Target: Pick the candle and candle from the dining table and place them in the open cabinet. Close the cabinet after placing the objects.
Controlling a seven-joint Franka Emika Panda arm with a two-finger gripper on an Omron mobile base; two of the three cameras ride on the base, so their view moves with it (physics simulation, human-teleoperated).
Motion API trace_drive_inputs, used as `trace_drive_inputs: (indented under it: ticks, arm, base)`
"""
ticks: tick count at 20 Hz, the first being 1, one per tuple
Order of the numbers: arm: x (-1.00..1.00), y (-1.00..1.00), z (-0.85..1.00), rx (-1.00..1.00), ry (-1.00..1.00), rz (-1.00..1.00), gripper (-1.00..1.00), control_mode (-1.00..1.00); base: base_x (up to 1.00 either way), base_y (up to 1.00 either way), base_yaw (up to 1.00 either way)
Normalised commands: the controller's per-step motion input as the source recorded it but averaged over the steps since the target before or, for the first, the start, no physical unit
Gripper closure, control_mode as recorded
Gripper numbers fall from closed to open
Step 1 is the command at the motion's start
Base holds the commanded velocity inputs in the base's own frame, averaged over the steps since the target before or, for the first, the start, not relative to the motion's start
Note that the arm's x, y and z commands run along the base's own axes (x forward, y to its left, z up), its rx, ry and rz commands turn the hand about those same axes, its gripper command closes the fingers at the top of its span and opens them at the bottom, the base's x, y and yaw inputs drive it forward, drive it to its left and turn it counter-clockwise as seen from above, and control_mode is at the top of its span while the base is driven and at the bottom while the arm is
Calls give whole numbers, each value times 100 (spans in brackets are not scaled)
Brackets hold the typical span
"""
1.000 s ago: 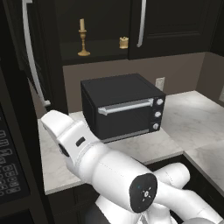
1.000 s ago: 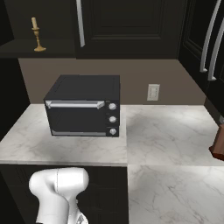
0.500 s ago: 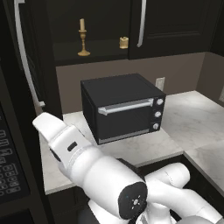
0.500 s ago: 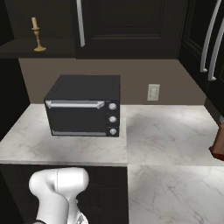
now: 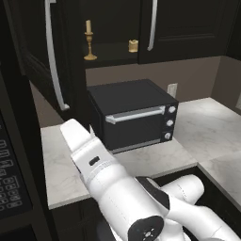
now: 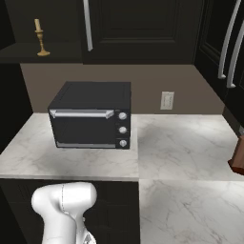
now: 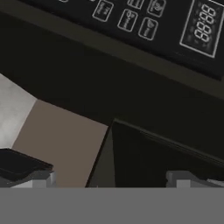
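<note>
Both candles stand on the shelf of the open cabinet (image 5: 111, 55). The thin cream candle in its brass candlestick (image 5: 88, 42) is at the left, also seen in the right base view as the candlestick (image 6: 39, 40). The short stubby candle (image 5: 133, 45) sits to its right, by the shut door. The cabinet's left door (image 5: 40, 56) hangs open over the counter. My arm reaches up and left towards that door. In the hand view my gripper (image 7: 107, 180) is open, nothing between its fingertips (image 7: 27, 176), facing a dark door edge and microwave buttons. The dining table is out of view.
A black toaster oven (image 5: 134, 113) stands on the marble counter (image 5: 202, 122) under the cabinet. The microwave panel (image 5: 12, 188) is at the left edge. A wall socket (image 6: 167, 100), tall dark doors with silver handles (image 6: 228, 45) and a brown object (image 6: 238, 157) lie to the right.
My arm has shifted: the elbow has sunk lower and the forearm now slants more steeply up towards the open door. The candles have not moved, but the open door has swung partway towards closing. The gripper stays open.
</note>
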Motion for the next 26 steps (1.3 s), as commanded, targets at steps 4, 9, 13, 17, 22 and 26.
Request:
trace_drive_inputs:
  ticks: [4, 9, 13, 17, 22, 26]
  arm:
    - [80, -53, 0, 1, 0, -18, -100, -100]
    - [100, -44, 2, 3, 1, -15, -100, -100]
    - [100, -44, 24, 4, 5, -18, -100, -100]
    - [100, -50, 28, 5, 10, -18, -100, -100]
    - [100, -48, 19, 6, 13, -17, -100, -100]
    - [100, -50, 2, 4, 13, -16, -100, -100]
  base:
    - [0, 0, 0]
    - [0, 0, 0]
    - [0, 0, 0]
    - [0, 0, 0]
    - [0, 0, 0]
    - [0, 0, 0]
